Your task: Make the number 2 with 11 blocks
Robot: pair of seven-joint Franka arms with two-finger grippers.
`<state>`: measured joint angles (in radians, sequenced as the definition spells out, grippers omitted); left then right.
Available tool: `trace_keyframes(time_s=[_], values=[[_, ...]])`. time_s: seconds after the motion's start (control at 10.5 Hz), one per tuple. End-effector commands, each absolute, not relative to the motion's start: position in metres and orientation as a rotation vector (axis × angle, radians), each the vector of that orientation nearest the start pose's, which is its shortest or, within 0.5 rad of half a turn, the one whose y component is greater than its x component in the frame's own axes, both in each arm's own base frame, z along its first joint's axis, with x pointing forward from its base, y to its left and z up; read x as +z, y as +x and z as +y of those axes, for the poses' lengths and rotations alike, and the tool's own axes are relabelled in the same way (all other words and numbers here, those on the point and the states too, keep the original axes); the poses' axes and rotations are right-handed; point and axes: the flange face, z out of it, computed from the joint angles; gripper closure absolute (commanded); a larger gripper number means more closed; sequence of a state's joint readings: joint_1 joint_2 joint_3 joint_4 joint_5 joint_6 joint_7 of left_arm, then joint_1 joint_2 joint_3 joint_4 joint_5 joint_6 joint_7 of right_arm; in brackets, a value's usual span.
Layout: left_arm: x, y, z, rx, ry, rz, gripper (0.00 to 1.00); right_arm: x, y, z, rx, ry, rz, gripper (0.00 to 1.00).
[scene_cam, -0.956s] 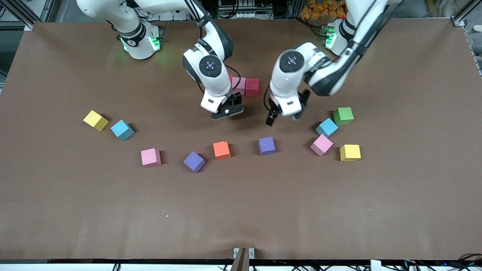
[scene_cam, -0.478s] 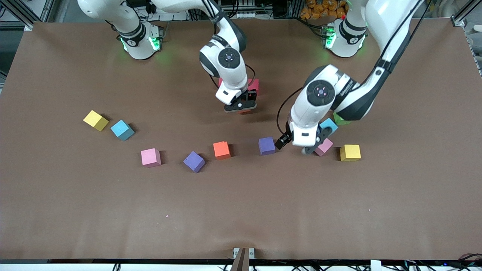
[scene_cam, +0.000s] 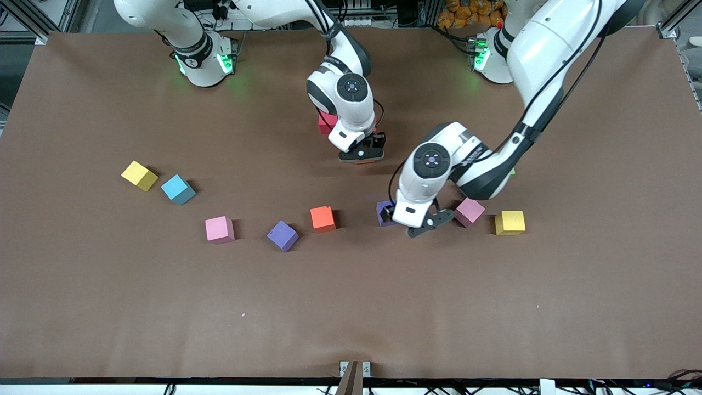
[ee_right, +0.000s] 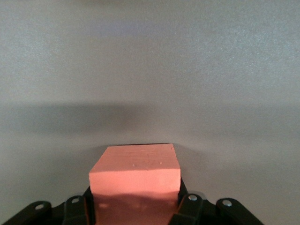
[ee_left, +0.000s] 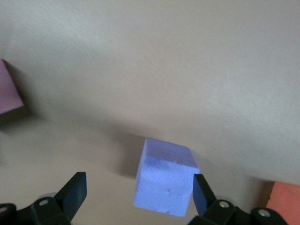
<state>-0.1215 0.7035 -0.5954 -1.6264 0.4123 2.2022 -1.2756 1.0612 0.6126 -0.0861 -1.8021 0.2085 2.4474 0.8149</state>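
On the brown surface (scene_cam: 109, 285), toward the right arm's end, a yellow block (scene_cam: 139, 175) sits just beside a light blue block (scene_cam: 177, 190). Next along come a pink block (scene_cam: 219, 229), a purple block (scene_cam: 283, 236) turned at an angle, and an orange block (scene_cam: 322, 218), spaced apart in a loose row.

Above these, nearer the bases, a red block (scene_cam: 324, 124) shows partly from under the right arm. The right gripper (scene_cam: 362, 155) hangs low over the surface just in front of it, its fingers clamped on a second orange block (ee_right: 135, 174).

The left gripper (scene_cam: 410, 221) is well above the row, fingers (ee_left: 75, 190) spread wide over a second purple block (ee_left: 165, 176); neither finger touches the block. It grips nothing.

Toward the left arm's end lie another pink block (scene_cam: 470, 212) and a second yellow block (scene_cam: 510, 222), near each other but apart.
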Motion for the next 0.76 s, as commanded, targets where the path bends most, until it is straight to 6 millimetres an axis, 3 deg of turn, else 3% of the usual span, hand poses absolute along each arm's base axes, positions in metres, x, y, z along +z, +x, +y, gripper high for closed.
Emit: trace_keyframes(time_s=[0.0,0.38,0.48,0.67], values=[[0.264,0.564,-0.401,0.023,-3.108,-0.551,0.00,0.209,0.361,0.556,0.065,-3.060,0.026,0.68],[0.244,0.564,-0.405,0.075,-3.126,-0.458,0.00,0.205,0.343,0.563,0.082,-3.077,0.015,0.67],[0.244,0.561,-0.417,0.074,-3.137,-0.445,0.00,0.204,0.342,0.564,0.083,-3.078,0.013,0.67],[0.245,0.560,-0.419,0.078,-3.139,-0.454,0.00,0.202,0.340,0.564,0.084,-3.080,0.011,0.67]])
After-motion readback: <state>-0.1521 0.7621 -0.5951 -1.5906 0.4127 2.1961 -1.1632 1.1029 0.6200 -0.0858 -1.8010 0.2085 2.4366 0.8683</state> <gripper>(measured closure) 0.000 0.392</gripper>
